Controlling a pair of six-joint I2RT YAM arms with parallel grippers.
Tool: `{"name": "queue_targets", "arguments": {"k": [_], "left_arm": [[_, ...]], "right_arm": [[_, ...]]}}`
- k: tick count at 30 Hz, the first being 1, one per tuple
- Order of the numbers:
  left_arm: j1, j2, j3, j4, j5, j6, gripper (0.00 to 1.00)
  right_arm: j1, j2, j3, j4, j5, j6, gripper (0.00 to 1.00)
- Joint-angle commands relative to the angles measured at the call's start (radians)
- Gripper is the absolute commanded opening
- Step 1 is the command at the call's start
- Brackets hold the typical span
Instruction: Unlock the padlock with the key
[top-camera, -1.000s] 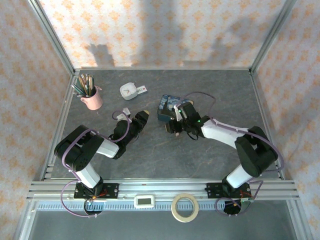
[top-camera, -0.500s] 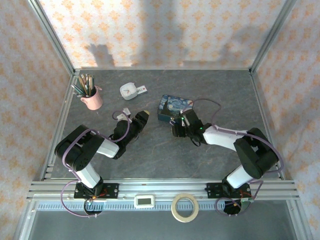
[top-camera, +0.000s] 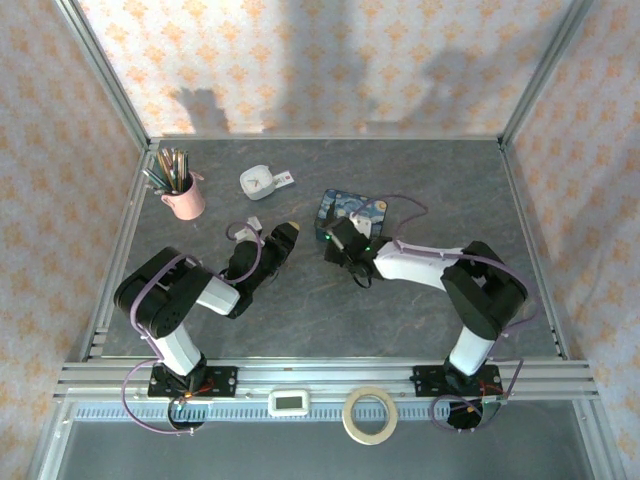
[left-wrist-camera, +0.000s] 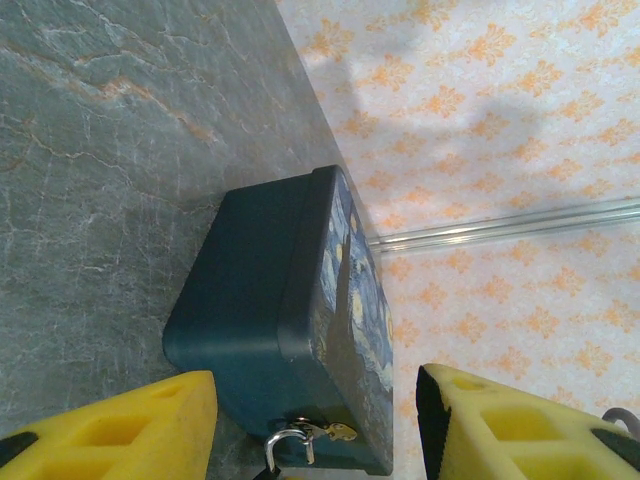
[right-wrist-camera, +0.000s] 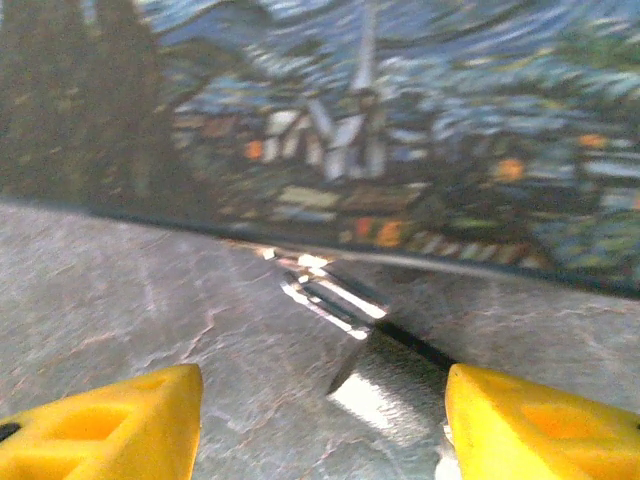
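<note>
No text, number or brand is showing clearly enough to read. The small paper tag (top-camera: 286, 179) lying just beside the white clock (top-camera: 257, 181) is showing a few coloured marks, too small to make out. The white device (top-camera: 291, 402) sitting on the front rail (top-camera: 120, 380) is showing a greyish display, and any digits on it are too small to tell. The blue tin (right-wrist-camera: 420, 110) is showing a painted night-sky village scene across its lid, blurred at close range in the right wrist view, and no lettering is resolving there.
</note>
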Motion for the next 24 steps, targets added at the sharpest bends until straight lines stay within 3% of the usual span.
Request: {"name": "queue_targets", "arguments": {"k": [1, 15, 24], "left_arm": [[0.007, 0.025, -0.016, 0.105, 0.018, -0.023, 0.53], [0.018, 0.09, -0.035, 0.231, 0.066, -0.05, 0.53], [0.027, 0.09, -0.058, 0.25, 0.069, -0.057, 0.53]], "right_arm": [[0.014, 0.025, 0.015, -0.102, 0.121, 0.101, 0.65], [0.027, 0.113, 0.049, -0.098, 0.14, 0.144, 0.62], [0.023, 0.144, 0.056, -0.096, 0.165, 0.124, 0.47]]}}
